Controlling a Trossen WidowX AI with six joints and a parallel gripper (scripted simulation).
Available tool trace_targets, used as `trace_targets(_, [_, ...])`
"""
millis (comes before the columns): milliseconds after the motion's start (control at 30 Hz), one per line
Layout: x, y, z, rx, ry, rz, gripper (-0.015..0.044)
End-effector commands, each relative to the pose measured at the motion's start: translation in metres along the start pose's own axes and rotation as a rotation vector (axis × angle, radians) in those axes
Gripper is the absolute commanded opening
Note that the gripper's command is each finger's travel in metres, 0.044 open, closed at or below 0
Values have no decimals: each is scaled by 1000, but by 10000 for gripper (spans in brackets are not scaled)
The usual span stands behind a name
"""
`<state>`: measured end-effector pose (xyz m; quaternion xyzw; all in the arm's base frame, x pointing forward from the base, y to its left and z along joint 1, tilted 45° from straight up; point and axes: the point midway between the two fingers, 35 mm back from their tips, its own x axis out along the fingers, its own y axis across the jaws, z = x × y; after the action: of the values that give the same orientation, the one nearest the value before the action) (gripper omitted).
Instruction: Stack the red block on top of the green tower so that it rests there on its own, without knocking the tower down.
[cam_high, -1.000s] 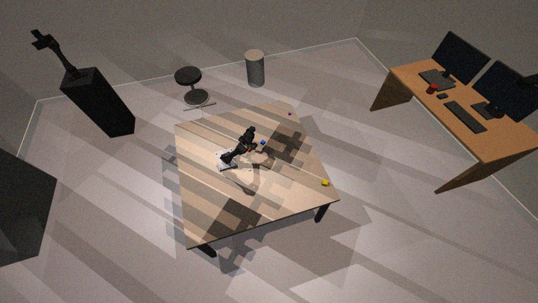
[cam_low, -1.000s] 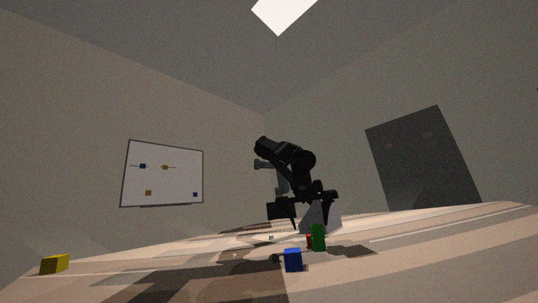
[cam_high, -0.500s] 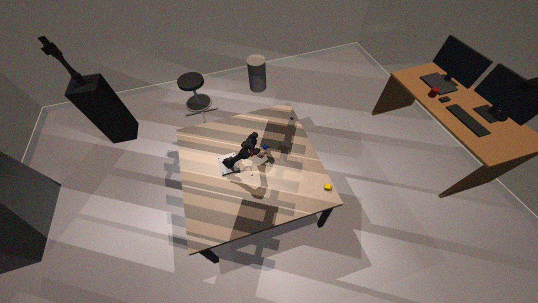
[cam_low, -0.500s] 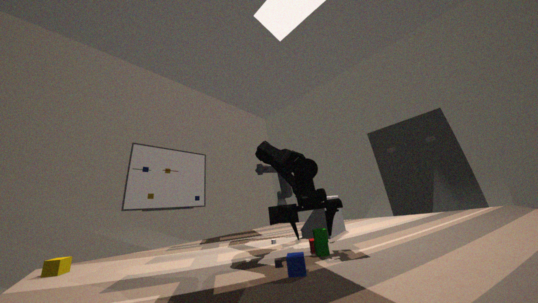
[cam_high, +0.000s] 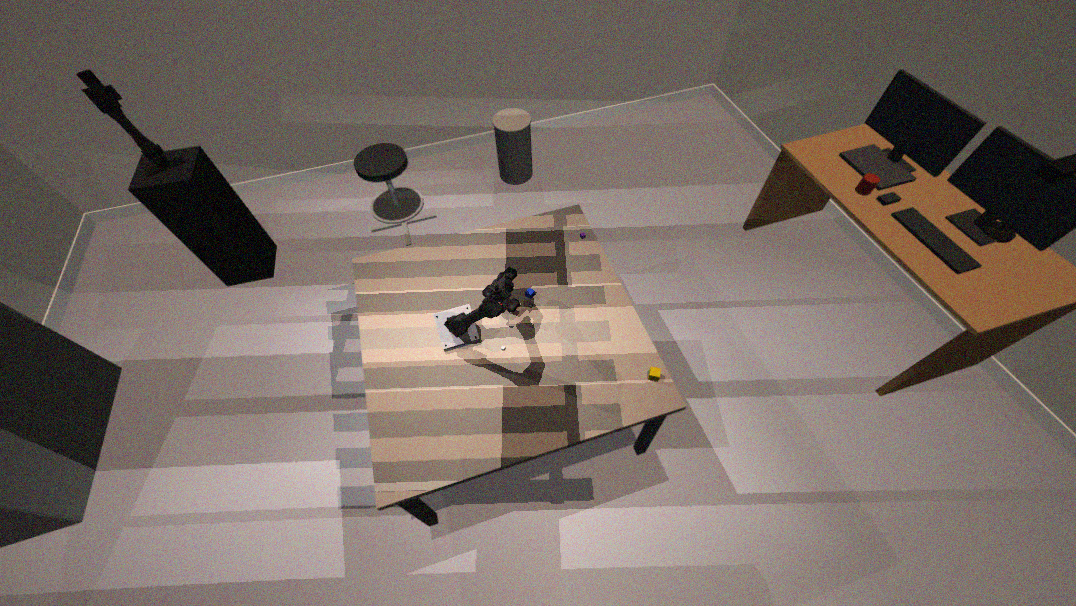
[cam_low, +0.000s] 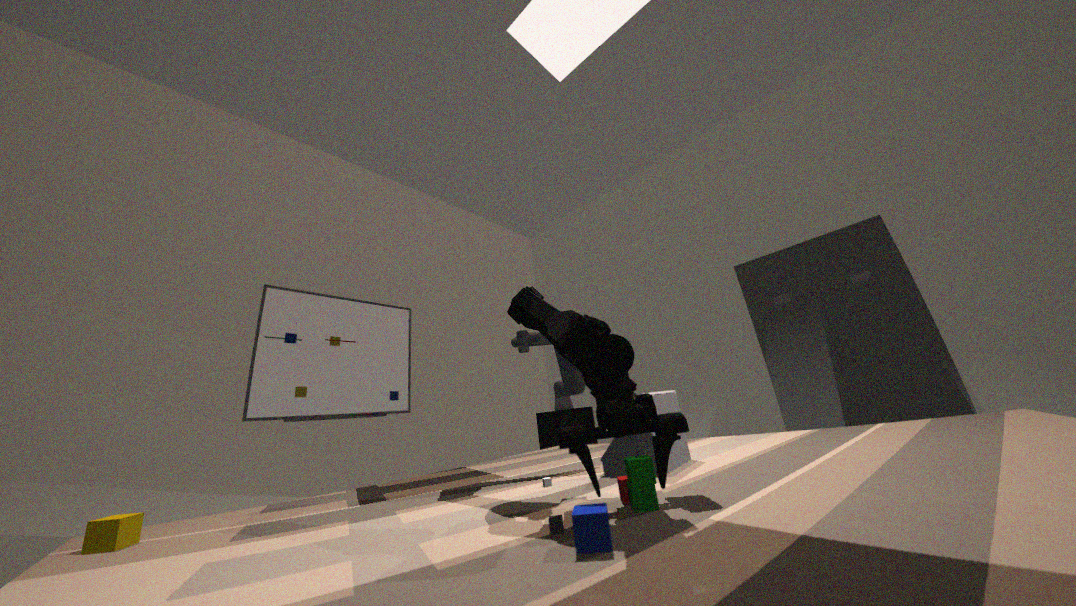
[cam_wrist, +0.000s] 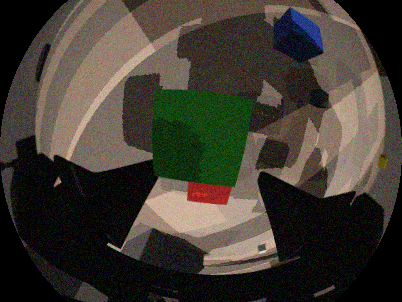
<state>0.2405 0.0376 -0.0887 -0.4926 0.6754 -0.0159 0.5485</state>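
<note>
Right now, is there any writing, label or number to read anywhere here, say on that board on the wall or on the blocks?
No readable text anywhere.
Whiteboard: only small coloured squares and short lines, no words.
Green tower, red block, blue block, yellow block: plain faces.
Monitors and keyboard on the desk: too small to read.

Blue cube and yellow block on wooden table; whiteboard on wall, stool, desk with monitors.
</note>
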Motion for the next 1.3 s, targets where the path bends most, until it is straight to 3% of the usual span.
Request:
trace_targets(0, [7,1,-3,-11,13,-4,440])
trace_targets(600, [6,1,-4,-11,13,-4,440])
trace_targets(1000, [6,1,-4,-11,13,-4,125])
trace_targets(1267, [6,1,-4,-11,13,-4,72])
